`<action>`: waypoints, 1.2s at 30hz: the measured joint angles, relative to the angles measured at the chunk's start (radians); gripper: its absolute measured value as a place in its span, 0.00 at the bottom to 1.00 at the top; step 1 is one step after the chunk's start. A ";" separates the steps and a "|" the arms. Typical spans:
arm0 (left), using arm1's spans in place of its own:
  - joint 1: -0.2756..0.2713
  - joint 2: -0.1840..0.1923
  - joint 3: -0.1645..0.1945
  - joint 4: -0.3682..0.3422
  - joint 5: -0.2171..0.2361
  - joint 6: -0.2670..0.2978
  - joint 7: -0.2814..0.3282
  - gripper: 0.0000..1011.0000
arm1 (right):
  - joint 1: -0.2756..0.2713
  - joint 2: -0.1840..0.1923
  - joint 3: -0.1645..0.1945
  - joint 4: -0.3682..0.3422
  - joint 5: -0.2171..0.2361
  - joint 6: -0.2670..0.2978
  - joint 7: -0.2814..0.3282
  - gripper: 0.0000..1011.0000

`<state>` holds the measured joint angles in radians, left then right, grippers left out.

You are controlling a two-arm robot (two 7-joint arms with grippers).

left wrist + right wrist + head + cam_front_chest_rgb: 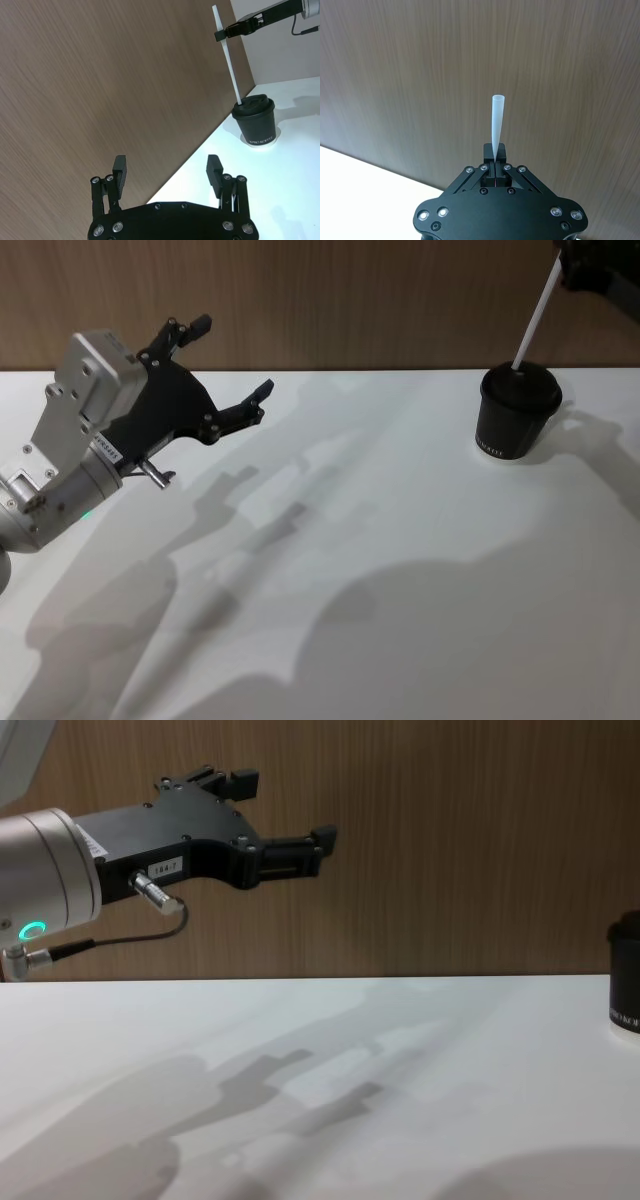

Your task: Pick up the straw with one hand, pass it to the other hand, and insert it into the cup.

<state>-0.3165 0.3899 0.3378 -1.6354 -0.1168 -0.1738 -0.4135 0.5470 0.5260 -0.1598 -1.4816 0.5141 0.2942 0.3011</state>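
The dark cup (517, 415) stands at the far right of the white table (380, 570). The thin white straw (536, 312) rises tilted from its lid, with its lower end at the lid's opening. My right gripper (566, 264) is shut on the straw's upper part, high above the cup. In the right wrist view, the straw (496, 120) sticks out past the shut right gripper (495, 152). My left gripper (235, 358) hangs open and empty above the table's far left, well away from the cup. The left wrist view shows the cup (256, 122), the straw (228, 57) and the right gripper (223, 34).
A wood-panelled wall (350, 300) runs along the table's back edge, close behind the cup. In the chest view, the left gripper (285, 810) is raised before the wall and the cup (627, 982) sits at the right edge.
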 joint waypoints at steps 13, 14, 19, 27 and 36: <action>0.000 0.000 0.000 0.000 0.000 0.000 0.000 0.99 | 0.005 0.001 0.001 0.019 -0.002 -0.001 0.002 0.01; 0.000 0.000 0.000 0.000 0.000 0.000 0.000 0.99 | 0.005 0.000 0.001 0.022 -0.002 -0.001 0.002 0.01; 0.000 0.000 0.000 0.000 0.000 0.000 0.000 0.99 | 0.008 -0.003 -0.001 0.034 -0.002 0.000 0.002 0.01; 0.000 0.000 0.000 0.000 0.000 0.000 0.000 0.99 | 0.013 -0.009 -0.007 0.058 -0.011 -0.001 0.004 0.01; 0.000 0.000 0.000 0.000 0.000 0.000 0.000 0.99 | 0.017 -0.013 -0.013 0.074 -0.018 -0.003 0.005 0.13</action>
<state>-0.3164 0.3899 0.3378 -1.6354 -0.1169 -0.1738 -0.4135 0.5642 0.5134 -0.1724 -1.4077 0.4960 0.2912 0.3059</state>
